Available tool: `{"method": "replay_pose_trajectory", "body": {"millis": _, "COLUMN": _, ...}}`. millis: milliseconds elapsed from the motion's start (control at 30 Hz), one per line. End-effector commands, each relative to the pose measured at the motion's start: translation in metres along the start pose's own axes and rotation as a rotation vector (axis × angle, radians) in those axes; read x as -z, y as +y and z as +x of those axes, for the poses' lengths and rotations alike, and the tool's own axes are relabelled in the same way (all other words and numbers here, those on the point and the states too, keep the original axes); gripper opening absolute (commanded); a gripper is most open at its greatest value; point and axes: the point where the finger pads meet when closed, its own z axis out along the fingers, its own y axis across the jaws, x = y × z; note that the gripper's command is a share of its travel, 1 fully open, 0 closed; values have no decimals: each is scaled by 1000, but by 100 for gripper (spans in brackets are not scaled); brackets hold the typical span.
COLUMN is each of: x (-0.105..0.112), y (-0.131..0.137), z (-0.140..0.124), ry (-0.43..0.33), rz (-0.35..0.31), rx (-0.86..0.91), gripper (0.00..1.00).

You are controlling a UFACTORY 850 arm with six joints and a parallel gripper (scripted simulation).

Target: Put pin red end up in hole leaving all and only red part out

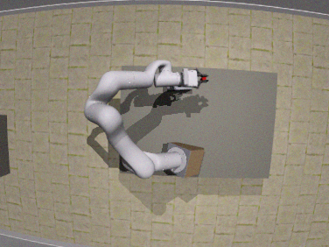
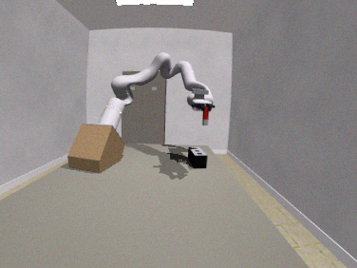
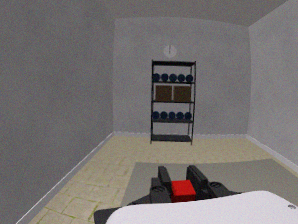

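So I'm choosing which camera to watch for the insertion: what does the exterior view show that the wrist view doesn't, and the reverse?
Only the exterior view shows the black block with its holes on the gray mat, the pin's full length, red above and pale at the bottom, hanging high above the block, and the brown base box. Only the wrist view shows a dark shelf rack and a wall clock. Both show the hand shut on the pin's red end.

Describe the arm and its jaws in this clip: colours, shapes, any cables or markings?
The arm is glossy white, built of rounded tubular links with bulbous joints. Its wrist ends in a boxy white-grey housing. The gripper has dark grey, blocky jaws. No cables or markings are visible.
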Motion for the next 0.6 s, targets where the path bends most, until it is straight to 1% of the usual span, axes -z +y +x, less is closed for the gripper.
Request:
{"method": "replay_pose_trajectory", "body": {"millis": 0, "x": 0, "y": -1, "z": 1, "ry": 1, "rz": 1, "rx": -1, "gripper": 0}}
{"method": "replay_pose_trajectory", "body": {"millis": 333, "x": 0, "y": -1, "z": 1, "ry": 1, "rz": 1, "rx": -1, "gripper": 0}}
{"method": "replay_pose_trajectory", "body": {"millis": 367, "x": 65, "y": -3, "z": -26, "ry": 2, "rz": -2, "rx": -1, "gripper": 0}}
{"method": "replay_pose_trajectory", "body": {"millis": 433, "x": 66, "y": -3, "z": -26, "ry": 2, "rz": -2, "rx": -1, "gripper": 0}}
{"method": "replay_pose_trajectory", "body": {"millis": 500, "x": 80, "y": -4, "z": -32, "ry": 2, "rz": -2, "rx": -1, "gripper": 0}}
{"method": "replay_pose_trajectory", "body": {"millis": 567, "x": 80, "y": -4, "z": -32, "ry": 2, "rz": -2, "rx": -1, "gripper": 0}}
